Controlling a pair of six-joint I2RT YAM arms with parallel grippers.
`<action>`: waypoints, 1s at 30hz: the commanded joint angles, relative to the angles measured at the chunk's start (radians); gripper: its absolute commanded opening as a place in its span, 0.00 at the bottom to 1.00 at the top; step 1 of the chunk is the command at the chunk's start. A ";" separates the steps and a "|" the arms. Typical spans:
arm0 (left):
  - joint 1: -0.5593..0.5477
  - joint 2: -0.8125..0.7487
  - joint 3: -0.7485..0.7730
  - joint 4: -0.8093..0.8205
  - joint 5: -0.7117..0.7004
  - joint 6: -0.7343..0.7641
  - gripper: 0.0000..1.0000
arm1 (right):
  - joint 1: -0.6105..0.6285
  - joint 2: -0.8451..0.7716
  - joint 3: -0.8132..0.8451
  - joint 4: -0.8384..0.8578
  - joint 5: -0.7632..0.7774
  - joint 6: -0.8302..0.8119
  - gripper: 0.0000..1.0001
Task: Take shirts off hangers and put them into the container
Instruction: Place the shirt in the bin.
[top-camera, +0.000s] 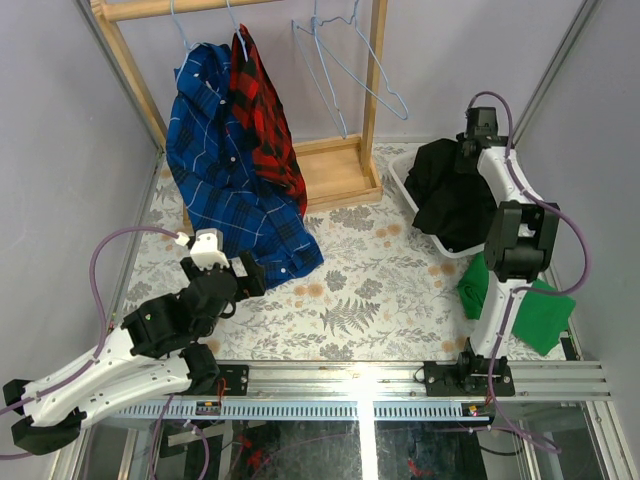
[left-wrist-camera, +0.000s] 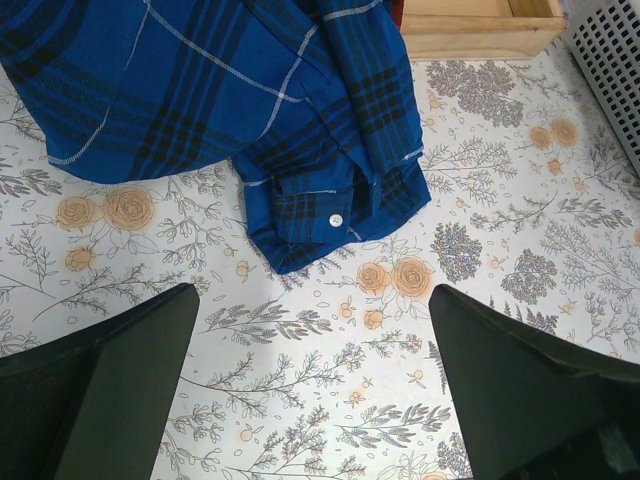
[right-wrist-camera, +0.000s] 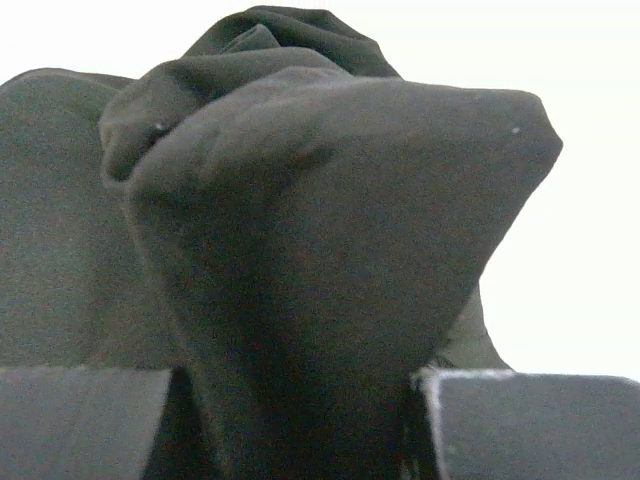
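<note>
The right gripper (right-wrist-camera: 300, 378) pinches a fold of the black shirt (right-wrist-camera: 330, 200), apparently above the white container (top-camera: 408, 186) where more dark cloth heaps, while the left gripper (left-wrist-camera: 312, 300) gapes wide over the table (left-wrist-camera: 330, 420), just short of the trailing cuff of the blue plaid shirt (left-wrist-camera: 250, 100).

A robot lab cell, not a home. Plain grey panels (top-camera: 60, 120) in metal framing stand behind and beside a small wooden rack (top-camera: 335, 170) with wire hangers (top-camera: 320, 80). In front of the rack, a floral-covered counter (top-camera: 370, 290) ends at an aluminium rail (top-camera: 400, 375) carrying two cabled arms, left (top-camera: 150, 340) and right (top-camera: 515, 240).
</note>
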 joint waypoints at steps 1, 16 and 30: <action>-0.002 0.006 0.015 -0.004 -0.020 -0.002 1.00 | -0.004 0.190 0.128 -0.117 -0.060 -0.086 0.09; -0.002 0.008 0.014 -0.002 -0.014 -0.001 1.00 | -0.004 0.059 0.145 -0.221 0.029 -0.064 0.63; -0.002 0.019 0.017 -0.003 -0.017 -0.001 1.00 | -0.002 -0.503 -0.328 -0.057 -0.206 0.116 0.91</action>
